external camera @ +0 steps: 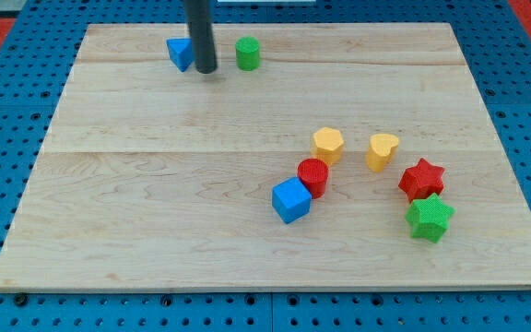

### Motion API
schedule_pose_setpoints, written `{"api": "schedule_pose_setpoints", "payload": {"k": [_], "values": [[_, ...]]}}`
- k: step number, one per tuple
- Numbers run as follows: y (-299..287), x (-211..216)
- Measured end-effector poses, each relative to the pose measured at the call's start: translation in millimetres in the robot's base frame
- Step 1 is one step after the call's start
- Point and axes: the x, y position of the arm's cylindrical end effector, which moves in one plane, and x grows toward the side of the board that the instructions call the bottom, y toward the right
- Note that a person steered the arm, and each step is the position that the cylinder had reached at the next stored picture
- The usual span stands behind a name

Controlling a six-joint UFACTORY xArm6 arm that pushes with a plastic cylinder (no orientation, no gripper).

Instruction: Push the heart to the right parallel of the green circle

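The yellow heart [383, 150] lies right of the board's middle. The green circle [247, 53] stands near the view's top, left of centre. My tip [206, 69] rests on the board between the green circle on its right and a blue triangle-like block [179, 53] on its left, close to both. The heart is far from my tip, down and to the view's right.
A yellow hexagon [327, 144] lies left of the heart. A red cylinder [312, 175] touches a blue cube [291, 200]. A red star [421, 179] and a green star [430, 218] lie right of and below the heart. The wooden board [136, 212] sits on blue pegboard.
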Motion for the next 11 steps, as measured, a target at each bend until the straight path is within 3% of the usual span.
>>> {"api": "schedule_pose_setpoints", "payload": {"k": [1, 2, 3, 4, 5, 6, 8, 10, 11], "values": [[113, 16], [225, 62], [293, 119], [250, 179], [175, 171], [172, 121], [188, 81], [154, -11], [171, 3]]}}
